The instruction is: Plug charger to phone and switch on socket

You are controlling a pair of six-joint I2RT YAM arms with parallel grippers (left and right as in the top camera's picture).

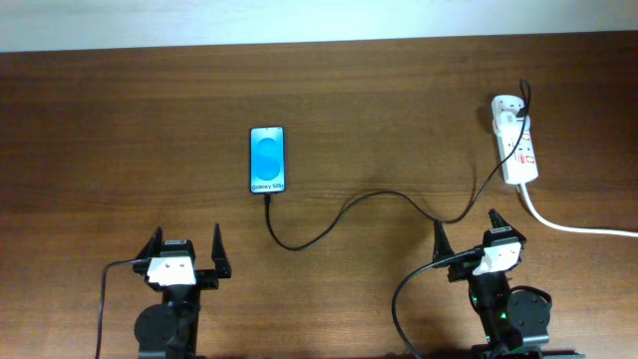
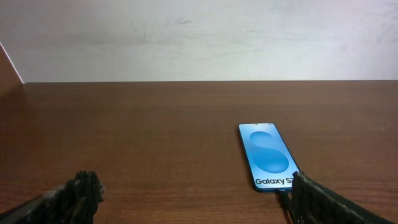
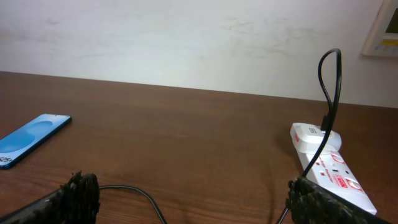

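The left end effector (image 1: pixel 186 239) and right end effector (image 1: pixel 465 223) stand wide open and empty at the near edge of the worktop (image 1: pixel 120 130). The charger (image 1: pixel 384 192) runs from the socket (image 1: pixel 515 150), far right, to the lower edge of the phone (image 1: pixel 267 158) and seems plugged in. Judged remaining: the right arm switches the socket on with a square press from above, clearing the charger; open room is ample.

Setting: indoor robot test bench, most likely a lab or office room; which of the two is unclear.

Evidence:
- Dark wood-grain table (image 1: pixel 379 90) runs up to a plain off-white wall (image 2: pixel 199 37), faintly scuffed.
- Left arm (image 1: pixel 165 321) and right arm (image 1: pixel 513 314) stand at the table's near edge.
- White power strip (image 1: pixel 515 140) with thick white cord (image 1: pixel 578 228) lies on the tabletop.
- Pale framed fixture (image 3: pixel 385 28) on the wall, kind unclear.
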